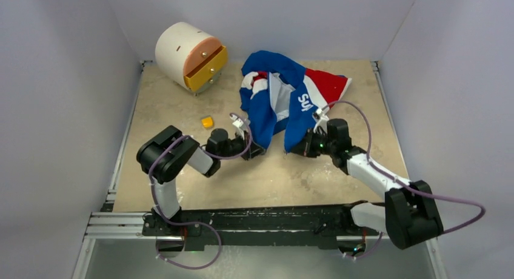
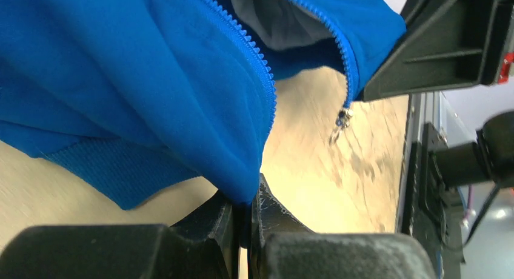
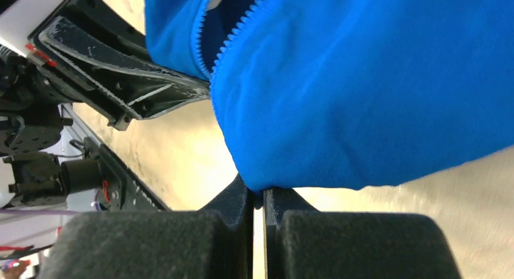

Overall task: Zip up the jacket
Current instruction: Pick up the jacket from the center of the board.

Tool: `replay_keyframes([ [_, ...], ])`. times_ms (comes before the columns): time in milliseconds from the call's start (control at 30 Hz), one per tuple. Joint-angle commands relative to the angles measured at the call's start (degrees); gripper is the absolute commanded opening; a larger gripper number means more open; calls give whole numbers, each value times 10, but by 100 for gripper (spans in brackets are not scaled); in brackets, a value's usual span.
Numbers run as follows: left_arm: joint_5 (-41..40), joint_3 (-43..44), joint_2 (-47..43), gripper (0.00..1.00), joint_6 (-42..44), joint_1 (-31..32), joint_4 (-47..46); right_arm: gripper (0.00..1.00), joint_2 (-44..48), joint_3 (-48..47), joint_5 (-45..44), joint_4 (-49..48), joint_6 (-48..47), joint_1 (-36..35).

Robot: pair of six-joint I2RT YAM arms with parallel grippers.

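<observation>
Because the two tooth rows must meet at the hem before any zipping can start, you have each arm pinching one bottom corner of the jacket [image 1: 285, 100]. It lies crumpled toward the far middle of the bench [image 1: 339, 182], front open and grey lining showing.

Your left tool [image 2: 248, 209] is clenched on the lower edge of one blue panel, with the cloth nipped thin between its fingers. Your right tool [image 3: 260, 197] is clenched the same way on the other panel's hem. The two sit low over the bench, near each other and facing, which keeps both loose ends lifted and pointed at one another with bare bench between them.

The zipper teeth [image 2: 257, 60] run down the near panel to your left grip. The slider [image 2: 344, 116] dangles at the foot of the far row, just beside the right tool's body, so it seems to belong to the right-held panel.

Holding this close to the ends looks sensible to me, since soft cloth sags and twists away from any grip. With both tools occupied, though, neither is free for the slider. I judge that the next move calls for bringing the ends together first. The yellow block [image 1: 207, 121] sits apart to the left.
</observation>
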State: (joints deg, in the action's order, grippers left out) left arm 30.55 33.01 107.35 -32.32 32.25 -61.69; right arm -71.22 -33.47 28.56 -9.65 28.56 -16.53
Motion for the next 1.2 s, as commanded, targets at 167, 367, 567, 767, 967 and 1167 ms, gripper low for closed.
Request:
replay_keyframes([
  [167,-33,-100,19,0,-35,52,-192,26,102,131,4,47,93,2],
  [367,-44,-100,-3,0,-18,62,-133,63,171,188,-52,88,140,2],
  [567,-38,-86,-1,0,-9,64,-93,87,216,202,-115,144,169,-19],
  [767,-36,-76,5,0,-12,69,-90,92,203,188,-233,134,167,-69],
  [967,-38,-79,0,0,-13,69,-90,88,131,146,-390,126,170,-190],
  [1167,-42,-81,1,0,-19,69,-94,76,51,111,-459,108,128,-216],
])
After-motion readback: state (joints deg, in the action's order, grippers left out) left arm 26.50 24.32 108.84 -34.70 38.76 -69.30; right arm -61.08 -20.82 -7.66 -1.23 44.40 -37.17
